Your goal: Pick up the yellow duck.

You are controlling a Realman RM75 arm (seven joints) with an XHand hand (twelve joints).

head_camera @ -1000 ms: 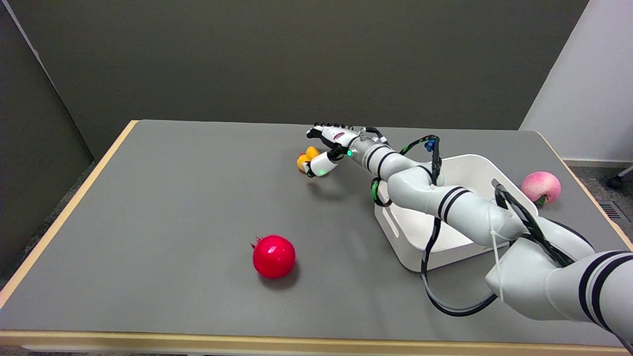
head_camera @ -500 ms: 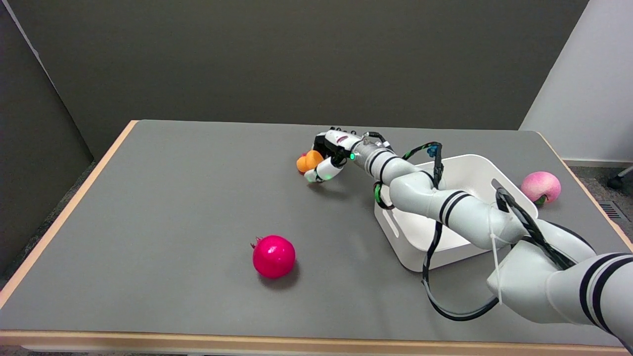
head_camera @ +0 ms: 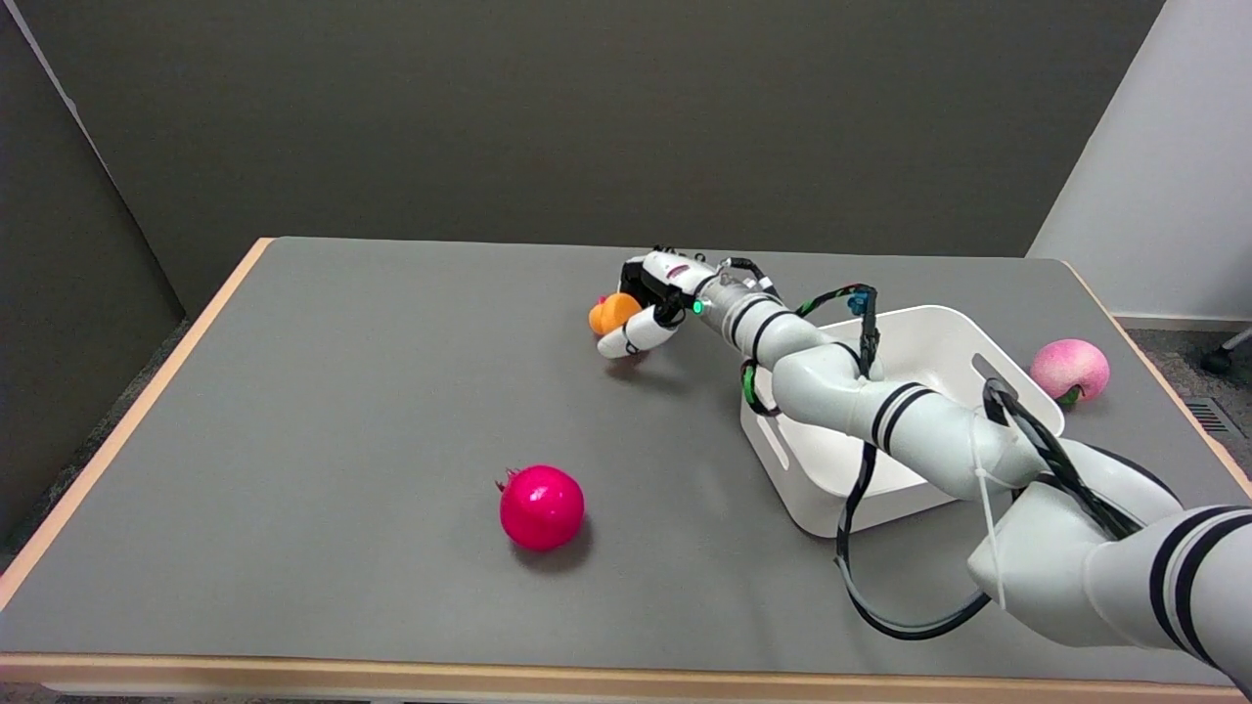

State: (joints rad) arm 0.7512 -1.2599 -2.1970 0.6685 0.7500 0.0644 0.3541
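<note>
The yellow duck (head_camera: 608,314), small and orange-yellow, sits in the grasp of my right hand (head_camera: 650,298) near the far middle of the grey table (head_camera: 323,411). The fingers curl over it from behind and the thumb closes under it from the front, so only its left side shows. A dark shadow lies on the table below the hand, and the duck seems slightly off the surface. My right arm reaches in from the lower right, passing over the white bin.
A white bin (head_camera: 924,337) stands to the right of the hand, under the forearm. A red pomegranate (head_camera: 541,506) lies at the front middle. A pink peach (head_camera: 1069,371) rests at the right edge of the table.
The fingers have curled in around the duck and the thumb has closed under it. Hand and duck have stayed almost in place.
</note>
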